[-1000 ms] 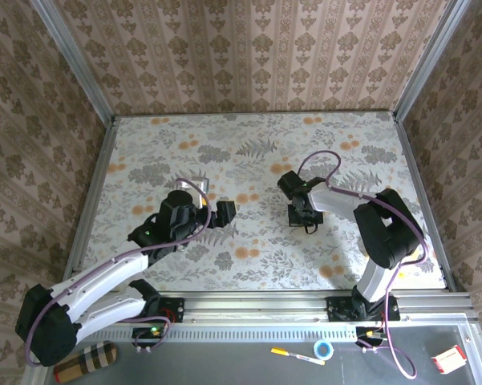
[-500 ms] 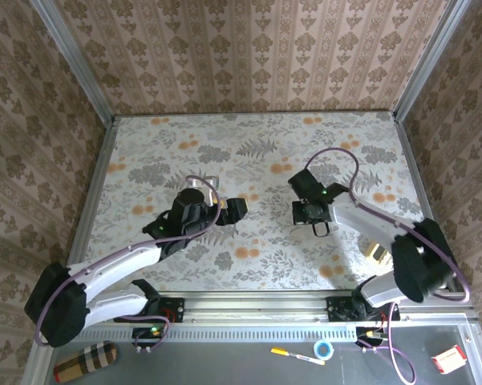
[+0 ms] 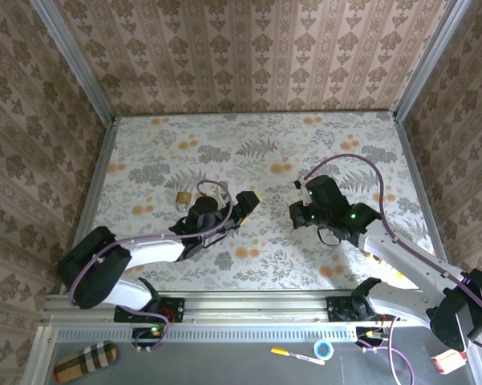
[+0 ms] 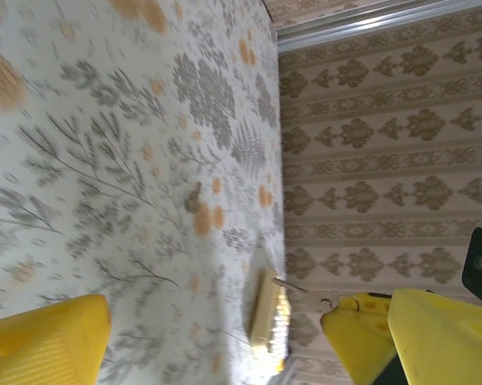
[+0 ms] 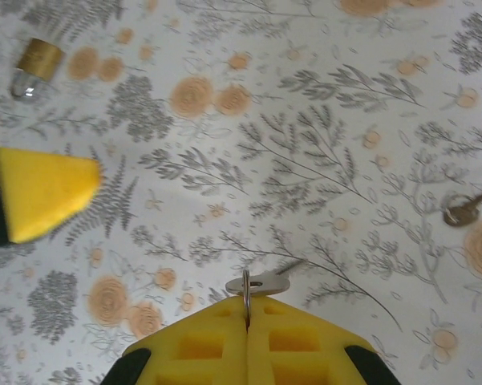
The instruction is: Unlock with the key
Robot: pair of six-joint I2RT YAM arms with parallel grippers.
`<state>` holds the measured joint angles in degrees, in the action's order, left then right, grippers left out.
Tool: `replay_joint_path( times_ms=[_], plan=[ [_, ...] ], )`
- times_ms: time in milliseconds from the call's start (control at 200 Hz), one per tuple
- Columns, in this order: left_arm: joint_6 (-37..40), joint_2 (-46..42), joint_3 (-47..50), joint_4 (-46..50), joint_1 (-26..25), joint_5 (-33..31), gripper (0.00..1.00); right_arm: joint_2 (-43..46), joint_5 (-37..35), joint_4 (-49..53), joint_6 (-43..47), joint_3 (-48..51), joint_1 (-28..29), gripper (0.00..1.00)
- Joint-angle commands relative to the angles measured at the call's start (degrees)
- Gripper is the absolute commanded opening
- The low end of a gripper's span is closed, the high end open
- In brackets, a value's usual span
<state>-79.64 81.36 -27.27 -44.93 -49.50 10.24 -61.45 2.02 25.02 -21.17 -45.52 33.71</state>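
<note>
Each arm is a chain of white tubular links between bulky black joint housings, standing on a black base block. A thin purple cable runs along the left arm (image 3: 144,253), arching clear in a loop (image 3: 212,182) near the wrist; the right arm (image 3: 405,258) has a wider purple arc (image 3: 345,156). Green lights (image 3: 310,193) glow on the right wrist. The left claw (image 4: 216,321) has bright yellow fingers (image 4: 48,341), finely ribbed. The right claw (image 5: 247,313) is yellow too, moulded with square recesses and black corners.
</note>
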Motion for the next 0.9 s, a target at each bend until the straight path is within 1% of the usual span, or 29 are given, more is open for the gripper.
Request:
replay_joint_path(
  times_ms=[0, 115, 235, 345, 480, 670, 795, 895],
  plan=[
    [-13.7, 2.26, 0.56, -12.4, -1.69, 2.59, 0.9, 0.9, 2.02, -4.46, 0.01, 0.86, 1.23, 0.0],
    [-21.53, 4.73, 1.29, -18.21, -2.97, 2.42, 0.89, 0.65, 3.12, -9.01, -0.83, 2.03, 3.11, 0.0],
    [-27.08, 7.41, 0.51, -22.05, -4.51, 2.5, 0.9, 0.37, 3.19, -13.62, -1.48, 3.29, 5.56, 0.0],
    [-31.3, 10.77, 0.72, -27.64, -5.64, 1.45, 0.89, 0.76, 3.17, -17.3, -2.06, 4.48, 7.08, 0.0],
    [-32.04, 12.38, -0.23, -27.27, -6.46, 1.67, 0.88, 1.32, 3.55, -21.73, -3.43, 6.19, 8.29, 0.0],
    [-32.63, 12.47, 0.6, -27.82, -5.86, 0.53, 0.83, 1.45, 5.53, -24.43, -3.71, 8.12, 9.95, 0.0],
    [-32.26, 11.01, 1.96, -27.6, -4.42, 0.15, 0.73, 2.77, 6.63, -25.61, -4.45, 9.95, 10.4, 0.0],
    [-31.17, 9.17, 2.65, -25.05, -3.24, 0.55, 0.65, 4.26, 6.51, -26.56, -5.02, 11.44, 11.08, 0.0]
  ],
)
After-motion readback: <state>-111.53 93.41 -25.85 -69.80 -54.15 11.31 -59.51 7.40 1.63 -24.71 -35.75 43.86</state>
